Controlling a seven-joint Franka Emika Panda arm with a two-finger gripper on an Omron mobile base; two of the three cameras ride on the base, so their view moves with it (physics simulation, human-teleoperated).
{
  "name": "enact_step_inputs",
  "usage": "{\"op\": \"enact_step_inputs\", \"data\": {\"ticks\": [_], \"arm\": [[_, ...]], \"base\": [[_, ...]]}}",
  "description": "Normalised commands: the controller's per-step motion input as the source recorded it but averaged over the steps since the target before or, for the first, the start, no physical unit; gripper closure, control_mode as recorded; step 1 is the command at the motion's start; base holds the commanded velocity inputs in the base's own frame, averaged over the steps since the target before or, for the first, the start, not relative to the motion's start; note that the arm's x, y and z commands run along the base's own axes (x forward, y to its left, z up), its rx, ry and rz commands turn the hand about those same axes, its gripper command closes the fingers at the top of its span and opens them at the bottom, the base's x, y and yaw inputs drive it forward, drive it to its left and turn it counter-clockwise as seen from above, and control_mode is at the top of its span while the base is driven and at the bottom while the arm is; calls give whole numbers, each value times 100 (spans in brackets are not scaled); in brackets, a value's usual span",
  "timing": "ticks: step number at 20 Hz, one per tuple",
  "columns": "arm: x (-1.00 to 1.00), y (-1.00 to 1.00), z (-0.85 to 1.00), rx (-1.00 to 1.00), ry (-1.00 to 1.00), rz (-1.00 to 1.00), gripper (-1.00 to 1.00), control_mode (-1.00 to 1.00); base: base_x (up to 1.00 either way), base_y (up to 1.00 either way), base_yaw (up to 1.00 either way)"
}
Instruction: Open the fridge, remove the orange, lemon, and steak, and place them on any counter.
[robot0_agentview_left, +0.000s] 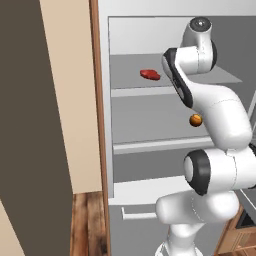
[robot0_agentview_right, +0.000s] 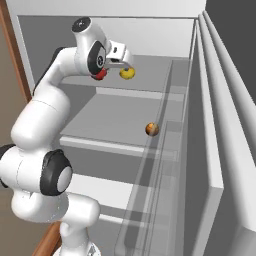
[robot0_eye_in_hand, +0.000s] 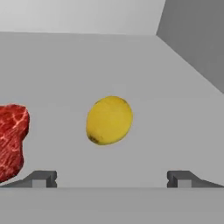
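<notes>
The fridge (robot0_agentview_left: 150, 145) stands open, its grey shelves bare to me. On the top shelf lie the yellow lemon (robot0_eye_in_hand: 109, 120) (robot0_agentview_right: 127, 73) and, to its left, the red steak (robot0_eye_in_hand: 12, 140) (robot0_agentview_left: 150, 74). My gripper (robot0_eye_in_hand: 111, 179) (robot0_agentview_right: 123, 64) is open and reaches in over that shelf, just short of the lemon, which sits centred between the two fingertips (robot0_eye_in_hand: 41, 178) but apart from them. In the right base view the hand covers part of the steak (robot0_agentview_right: 101, 75). One shelf lower, the orange (robot0_agentview_left: 195, 120) (robot0_agentview_right: 152, 129) rests near the right side. The counter is out of view.
The fridge door (robot0_agentview_right: 220, 150) hangs open on the right with its shelf rails close to the arm. A bottom drawer with a bar handle (robot0_agentview_left: 137, 216) lies below the shelves. A brown wooden panel (robot0_agentview_left: 97, 100) edges the fridge on the left.
</notes>
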Motion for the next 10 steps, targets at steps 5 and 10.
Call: {"op": "enact_step_inputs", "data": {"ticks": [5, 10], "arm": [[37, -19, -12, 0, 7, -3, -100, -100], [35, 0, -26, 0, 5, 0, -100, -100]], "base": [[0, 0, 0], [0, 0, 0]]}}
